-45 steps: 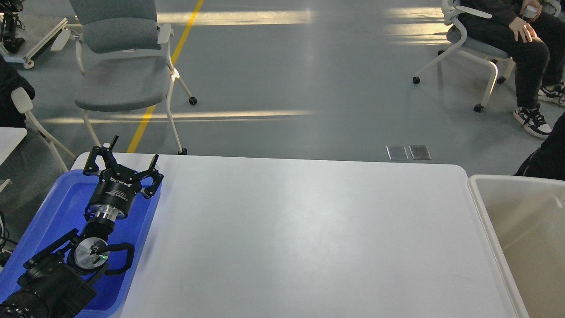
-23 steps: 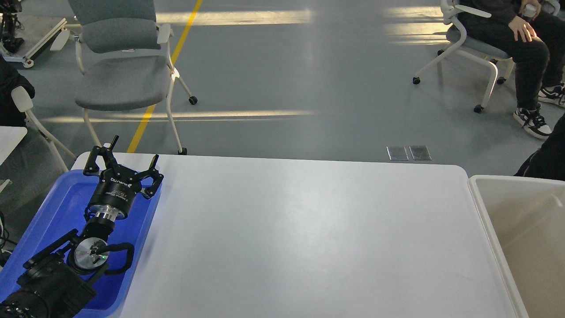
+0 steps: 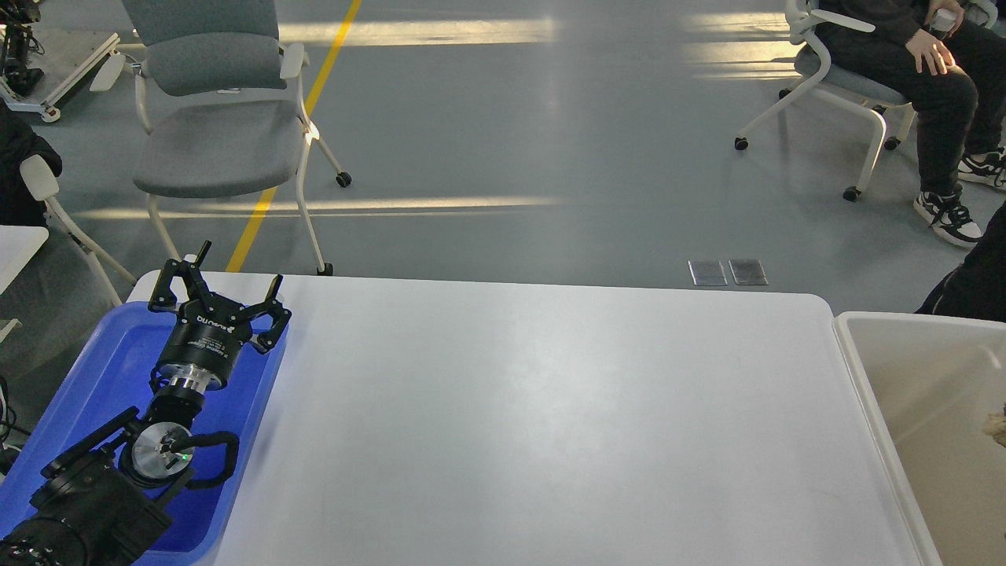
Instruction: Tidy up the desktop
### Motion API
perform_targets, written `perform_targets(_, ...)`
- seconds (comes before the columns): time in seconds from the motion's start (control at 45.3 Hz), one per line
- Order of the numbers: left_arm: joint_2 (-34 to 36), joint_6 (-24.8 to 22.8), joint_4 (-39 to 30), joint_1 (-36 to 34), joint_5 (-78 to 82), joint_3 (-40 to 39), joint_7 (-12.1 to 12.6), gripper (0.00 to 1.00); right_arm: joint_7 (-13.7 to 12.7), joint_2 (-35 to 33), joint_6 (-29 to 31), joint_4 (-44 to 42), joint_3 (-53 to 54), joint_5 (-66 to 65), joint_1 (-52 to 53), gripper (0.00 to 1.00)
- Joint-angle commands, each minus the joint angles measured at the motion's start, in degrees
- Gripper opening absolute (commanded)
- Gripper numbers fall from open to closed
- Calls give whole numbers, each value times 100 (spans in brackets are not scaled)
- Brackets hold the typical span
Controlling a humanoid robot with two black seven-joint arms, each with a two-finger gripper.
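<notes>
The desktop (image 3: 550, 409) is a wide glossy white tabletop with rounded corners, and no loose object lies on its visible surface. My left gripper (image 3: 236, 271) is open and empty, its two fingers spread. It hangs over the far right corner of the blue plastic tray (image 3: 102, 369) at the table's left end. My right arm and gripper are out of view.
A beige-white bin (image 3: 853, 346) stands at the table's right end, with a small tan object (image 3: 996, 426) at the frame's right edge inside it. A grey chair (image 3: 212, 126) stands beyond the far left corner. A seated person (image 3: 919, 55) is at the far right.
A small tan object has appeared inside the beige bin at the right edge. My left arm has not moved.
</notes>
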Motion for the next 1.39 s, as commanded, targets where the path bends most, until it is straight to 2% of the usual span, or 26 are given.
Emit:
perform_targets(0.0,0,3,-4,0,-1,0,0,100,-89,222,-30,-170,106,22,-27,0)
perform_targets(0.022,0,3,4,0,-1,0,0,100,-106,222,-30,-170,106,13,-28,0)
perform_targets(0.044,0,3,4,0,-1,0,0,100,-124,222,-48,-170,97,13,-45,6)
perform_targets(0.066,0,3,-4,0,-1,0,0,100,-133,222,-65,-179,106,13,-71,25)
perform_targets(0.11,0,3,-5,0,-1,0,0,100,-133,222,-83,-179,124,22,-115,71)
perform_targets(0.132,0,3,4,0,-1,0,0,100,-133,222,-101,-179,132,22,-115,87)
perform_targets(0.154,0,3,-4,0,-1,0,0,100,-124,222,-127,-179,133,22,-124,92)
perform_targets(0.375,0,3,-4,0,-1,0,0,100,-124,257,-189,-179,124,22,-142,100)
perform_targets(0.971,0,3,-5,0,-1,0,0,100,-80,204,-110,-276,10,13,324,100)
perform_targets(1.103,0,3,-5,-9,-1,0,0,100,-80,20,-74,-276,141,21,394,100)
perform_targets(1.257,0,3,4,0,-1,0,0,100,-71,-376,637,-56,1195,636,377,100)
perform_targets(1.368,0,3,4,0,-1,0,0,100,-19,-490,865,286,1740,654,350,100)
